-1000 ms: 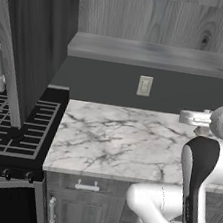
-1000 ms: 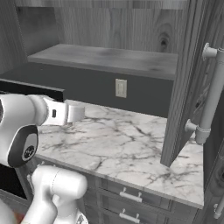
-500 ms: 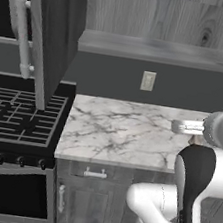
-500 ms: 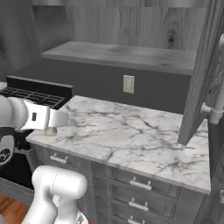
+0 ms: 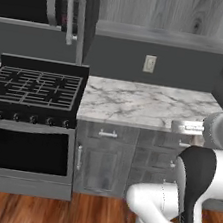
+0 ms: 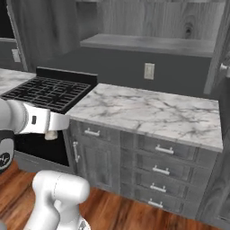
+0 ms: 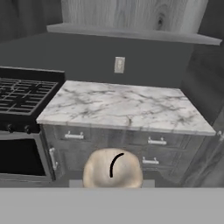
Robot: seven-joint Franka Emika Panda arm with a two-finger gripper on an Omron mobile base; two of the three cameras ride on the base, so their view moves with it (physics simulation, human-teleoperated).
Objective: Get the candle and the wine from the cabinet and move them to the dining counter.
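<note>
- The gripper (image 6: 51,134) was closed on the candle (image 7: 113,171), a short beige cylinder with its dark wick curving up toward the hand camera; in the right base view the candle's tan body hung just below the white hand.
- In the hand view the candle sat low in the middle, in front of the grey drawer fronts (image 7: 153,142) under the marble worktop (image 7: 127,105).
- The hand hung in the air ahead of the drawer unit, apart from the worktop, at about the height of its edge.
- The worktop was a white slab with grey veins, butted against a black gas stove (image 5: 33,88) on its left.
- A pale wall outlet (image 6: 149,71) sat on the dark backsplash above the worktop.
- Above it the cabinet (image 5: 163,12) showed a grey wood-grain back and an open shelf.
- An open cabinet door with a long pale handle (image 5: 69,16) hung over the stove in the left base view.
- The floor (image 6: 117,211) was reddish wood planks.
</note>
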